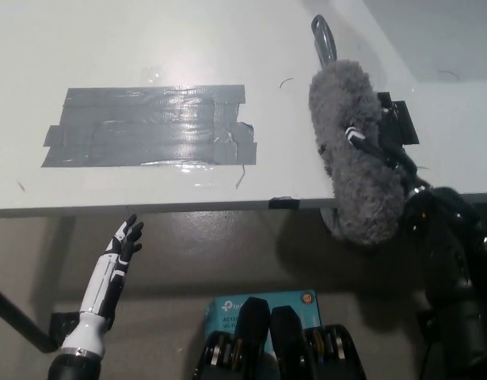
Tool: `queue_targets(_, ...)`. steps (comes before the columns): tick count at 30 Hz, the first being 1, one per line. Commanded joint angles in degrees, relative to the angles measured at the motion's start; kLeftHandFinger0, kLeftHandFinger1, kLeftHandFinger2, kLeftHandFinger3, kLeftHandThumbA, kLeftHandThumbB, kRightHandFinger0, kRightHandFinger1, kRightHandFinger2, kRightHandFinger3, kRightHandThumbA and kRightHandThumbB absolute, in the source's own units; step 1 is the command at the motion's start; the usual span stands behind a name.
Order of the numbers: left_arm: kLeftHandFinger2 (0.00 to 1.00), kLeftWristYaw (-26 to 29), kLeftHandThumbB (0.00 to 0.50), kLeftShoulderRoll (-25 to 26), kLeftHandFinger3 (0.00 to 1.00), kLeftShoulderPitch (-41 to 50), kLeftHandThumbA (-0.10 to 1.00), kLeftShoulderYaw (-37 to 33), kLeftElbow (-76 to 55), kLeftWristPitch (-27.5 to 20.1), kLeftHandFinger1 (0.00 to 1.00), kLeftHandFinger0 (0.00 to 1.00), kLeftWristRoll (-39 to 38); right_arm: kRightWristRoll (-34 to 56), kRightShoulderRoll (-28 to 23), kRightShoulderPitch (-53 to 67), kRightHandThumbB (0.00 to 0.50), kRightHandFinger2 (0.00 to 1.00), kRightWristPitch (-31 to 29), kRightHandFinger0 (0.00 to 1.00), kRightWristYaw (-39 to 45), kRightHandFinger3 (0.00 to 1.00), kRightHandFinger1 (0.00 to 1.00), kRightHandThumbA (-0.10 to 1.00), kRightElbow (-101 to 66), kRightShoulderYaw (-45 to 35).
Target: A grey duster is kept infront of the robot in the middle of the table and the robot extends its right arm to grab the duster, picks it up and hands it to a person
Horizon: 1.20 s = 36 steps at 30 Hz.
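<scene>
The grey fluffy duster [355, 154] is lifted off the white table [148, 47] at the right, with its metal loop handle [323, 37] pointing to the far side. My black right hand [382, 141] is shut on the duster's middle; its fingers wrap the fluff from the right. The arm runs down to the lower right. My white left hand [126, 238] rests low at the left, below the table's front edge, with its fingers apart and holding nothing.
A large patch of grey tape [148, 125] covers the table's middle left. A black tape mark [284, 203] sits on the front edge. A blue box [263, 302] lies on the floor below. No person shows.
</scene>
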Motion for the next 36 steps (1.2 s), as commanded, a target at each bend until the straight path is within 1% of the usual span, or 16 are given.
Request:
queue_targets(1,1.0,0.49,0.248,0.77,1.0,-0.47,1.0,0.35,-2.56,-3.4,1.0,0.98,0.04,41.29,4.1,-0.52,0.142,0.91,2.21,0.0,-11.76,1.0,0.44,-0.1,-27.94,7.24)
queue_targets(2,1.0,0.25,0.251,0.78,1.0,-0.37,1.0,0.29,-2.63,-3.33,1.0,0.98,-0.17,42.68,4.3,0.57,0.132,0.91,2.21,0.0,-12.44,1.0,0.45,-0.1,-28.51,8.05)
queue_targets(5,1.0,0.33,0.246,0.76,1.0,-0.17,1.0,0.34,-3.13,-2.86,1.0,0.98,-0.08,42.55,5.29,2.43,0.113,0.88,2.21,0.0,-13.14,1.0,0.44,-0.1,-29.93,8.83)
queue_targets(17,1.0,0.21,0.237,0.94,1.0,-0.85,1.0,0.29,-2.4,-3.38,1.0,0.98,-0.11,47.23,5.19,3.19,0.103,0.89,2.21,0.0,-15.5,1.0,0.46,-0.1,-30.67,12.01)
queue_targets(20,1.0,0.28,0.237,1.06,1.0,-1.17,1.0,0.35,-2.72,-2.49,1.0,0.98,0.12,48.21,5.47,2.91,0.107,0.89,2.21,0.0,-16.44,1.0,0.47,-0.1,-30.81,12.59)
queue_targets(21,1.0,0.22,0.248,1.06,1.0,-1.2,1.0,0.39,-2.87,-2.17,1.0,0.99,0.0,48.53,5.47,2.84,0.101,0.89,2.21,0.0,-16.79,1.0,0.48,-0.1,-30.91,12.78)
queue_targets(24,1.0,-0.09,0.254,1.17,1.0,-1.09,1.0,0.39,-3.07,-2.21,1.0,0.98,-0.35,49.77,5.35,2.92,0.098,0.9,2.21,0.0,-17.9,1.0,0.49,-0.1,-31.58,13.41)
queue_targets(26,1.0,-0.13,0.249,1.17,1.0,-0.97,1.0,0.28,-3.07,-2.42,1.0,0.98,-0.21,50.6,5.05,3.22,0.09,0.91,2.21,0.0,-18.77,1.0,0.5,-0.1,-32.28,13.82)
queue_targets(29,1.0,-0.1,0.245,1.21,1.0,-0.96,1.0,0.23,-3.03,-2.38,1.0,0.98,-0.05,51.26,4.77,3.4,0.094,0.92,2.21,0.0,-19.33,1.0,0.52,-0.1,-32.84,14.21)
queue_targets(30,1.0,-0.1,0.245,1.23,1.0,-0.96,1.0,0.22,-3.1,-2.23,1.0,0.99,0.01,50.46,4.08,3.73,0.175,1.0,2.21,0.19,-17.49,1.0,0.75,-0.02,-33.02,14.81)
queue_targets(31,1.0,-0.1,0.245,1.24,1.0,-0.93,1.0,0.22,-3.19,-2.14,1.0,0.99,0.02,48.68,3.65,4.16,0.245,1.0,2.21,0.51,-14.9,1.0,1.0,0.23,-33.31,15.24)
queue_targets(32,1.0,-0.11,0.246,1.24,1.0,-0.88,1.0,0.23,-3.3,-2.06,1.0,0.99,0.03,46.85,3.16,4.63,0.255,1.0,2.21,0.59,-12.22,1.0,1.0,0.32,-33.7,15.76)
queue_targets(33,1.0,-0.11,0.246,1.24,1.0,-0.88,1.0,0.23,-3.31,-2.04,1.0,0.99,0.02,46.73,3.03,4.7,0.255,1.0,2.21,0.59,-11.99,1.0,1.0,0.32,-33.81,15.91)
queue_targets(34,1.0,-0.11,0.248,1.26,1.0,-0.87,1.0,0.22,-3.19,-2.36,1.0,0.99,0.0,46.21,2.61,5.45,0.454,1.0,2.21,1.0,-8.54,1.0,1.0,0.6,-34.35,16.54)
queue_targets(35,1.0,-0.11,0.248,1.28,1.0,-0.87,1.0,0.22,-3.09,-2.53,1.0,0.98,0.01,45.99,2.34,5.8,0.458,1.0,2.21,1.0,-6.82,1.0,1.0,0.61,-34.59,16.89)
queue_targets(36,1.0,-0.1,0.247,1.3,1.0,-0.89,1.0,0.21,-2.94,-2.69,1.0,0.98,0.03,45.13,2.12,6.1,0.473,1.0,2.21,1.0,-5.18,1.0,1.0,0.69,-34.92,17.17)
